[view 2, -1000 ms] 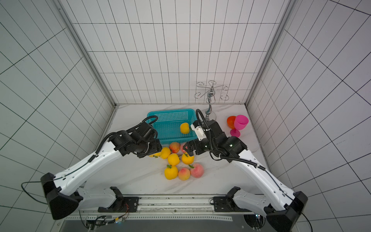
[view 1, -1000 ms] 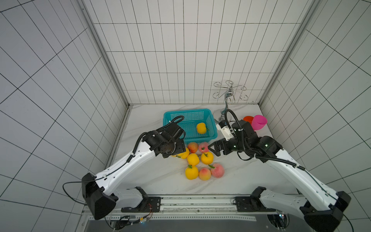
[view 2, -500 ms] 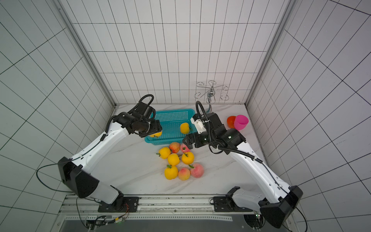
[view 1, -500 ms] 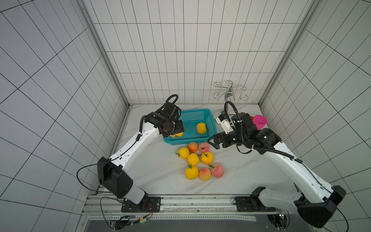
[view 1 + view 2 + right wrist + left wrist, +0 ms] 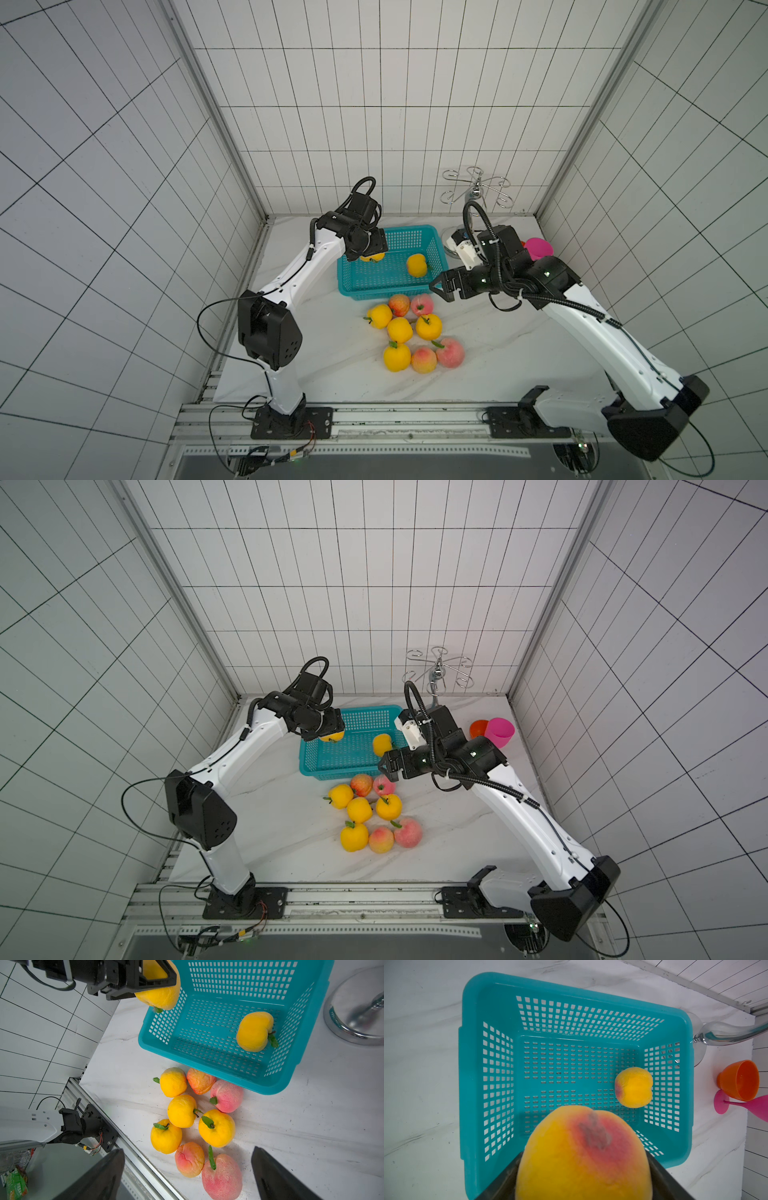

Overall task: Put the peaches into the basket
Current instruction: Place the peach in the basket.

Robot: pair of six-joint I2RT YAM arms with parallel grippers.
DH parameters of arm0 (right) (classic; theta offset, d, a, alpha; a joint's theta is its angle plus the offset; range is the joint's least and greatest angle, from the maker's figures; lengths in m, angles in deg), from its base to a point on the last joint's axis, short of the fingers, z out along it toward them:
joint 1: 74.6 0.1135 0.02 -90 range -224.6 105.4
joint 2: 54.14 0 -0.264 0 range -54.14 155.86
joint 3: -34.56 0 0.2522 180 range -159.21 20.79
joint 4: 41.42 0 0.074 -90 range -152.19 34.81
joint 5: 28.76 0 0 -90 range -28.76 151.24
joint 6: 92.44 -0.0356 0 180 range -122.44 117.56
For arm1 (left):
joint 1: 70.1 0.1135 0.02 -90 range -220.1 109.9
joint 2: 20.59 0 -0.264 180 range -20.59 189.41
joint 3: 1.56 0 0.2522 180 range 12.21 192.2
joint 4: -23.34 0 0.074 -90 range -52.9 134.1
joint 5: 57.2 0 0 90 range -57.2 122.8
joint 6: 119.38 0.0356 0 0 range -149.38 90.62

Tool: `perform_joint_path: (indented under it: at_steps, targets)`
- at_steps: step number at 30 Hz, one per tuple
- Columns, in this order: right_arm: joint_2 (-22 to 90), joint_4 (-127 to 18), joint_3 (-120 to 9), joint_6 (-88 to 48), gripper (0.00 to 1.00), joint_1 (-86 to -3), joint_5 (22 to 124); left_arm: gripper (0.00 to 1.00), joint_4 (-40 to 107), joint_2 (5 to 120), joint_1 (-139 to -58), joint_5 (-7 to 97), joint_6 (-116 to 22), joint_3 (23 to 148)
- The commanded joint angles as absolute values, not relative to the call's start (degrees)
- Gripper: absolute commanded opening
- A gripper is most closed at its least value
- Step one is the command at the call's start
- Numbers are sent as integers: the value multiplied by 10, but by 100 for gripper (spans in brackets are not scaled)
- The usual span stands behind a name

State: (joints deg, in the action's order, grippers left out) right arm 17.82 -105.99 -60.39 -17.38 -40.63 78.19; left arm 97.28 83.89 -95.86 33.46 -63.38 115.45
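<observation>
Left wrist view: left gripper (image 5: 581, 1165) pinches peach (image 5: 581, 1142) over basket (image 5: 470, 1084).
Right gripper (image 5: 436, 288): jaws spread, empty, near basket.

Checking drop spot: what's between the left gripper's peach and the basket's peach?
Only bare basket floor between held peach and resting peach, in the left wrist view.

Over the basket (image 5: 386, 291)'s left rim, the left gripper (image 5: 372, 254) hides most of the held peach (image 5: 371, 259) in both top views; the left wrist view shows it blurred and edge-cut. Right of the basket, the right arm (image 5: 498, 257) hides part of the pink goblet (image 5: 540, 248) in a top view. Farthest from the basket, 1 pink peach (image 5: 222, 1176) is edge-cut.
</observation>
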Motion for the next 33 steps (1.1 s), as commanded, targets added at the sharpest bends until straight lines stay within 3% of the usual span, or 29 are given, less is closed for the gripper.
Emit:
perform_joint_path:
  at_steps: [1, 33]
  targets:
    - [184, -1080, -635, -167, 99, -412, 776, 77, 955, 855, -954, 303, -619, 1170]
    - [209, -1107, -652, -162, 99, -429, 760, 77, 918, 1051, -920, 222, -594, 1247]
